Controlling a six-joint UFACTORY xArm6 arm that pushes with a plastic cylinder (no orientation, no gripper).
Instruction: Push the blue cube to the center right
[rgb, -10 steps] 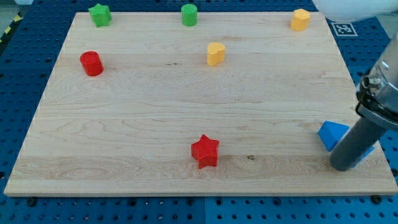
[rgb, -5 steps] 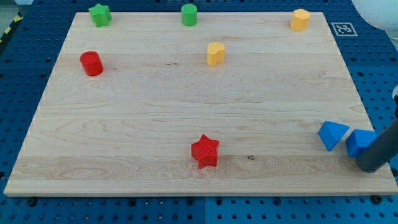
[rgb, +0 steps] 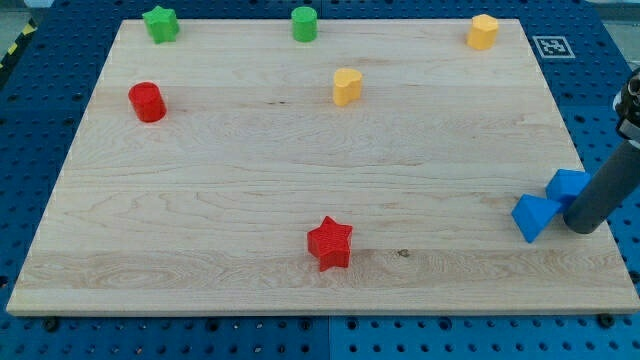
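Note:
The blue cube (rgb: 566, 185) sits near the board's right edge, lower right part of the view, partly hidden by my rod. My tip (rgb: 583, 228) rests just below and right of the cube, touching or almost touching it. A blue triangular block (rgb: 533, 216) lies right beside the cube, at its lower left, left of my tip.
A red star (rgb: 330, 243) is at the bottom centre. A red cylinder (rgb: 147, 102) is at left. A green star (rgb: 160, 23), a green cylinder (rgb: 304, 23) and a yellow block (rgb: 482, 31) line the top. A yellow heart (rgb: 346, 86) sits upper centre.
My tip moved right past the triangle, then up. The blue cube, hidden at first, has slid up and a little left, from bottom right toward the middle right.

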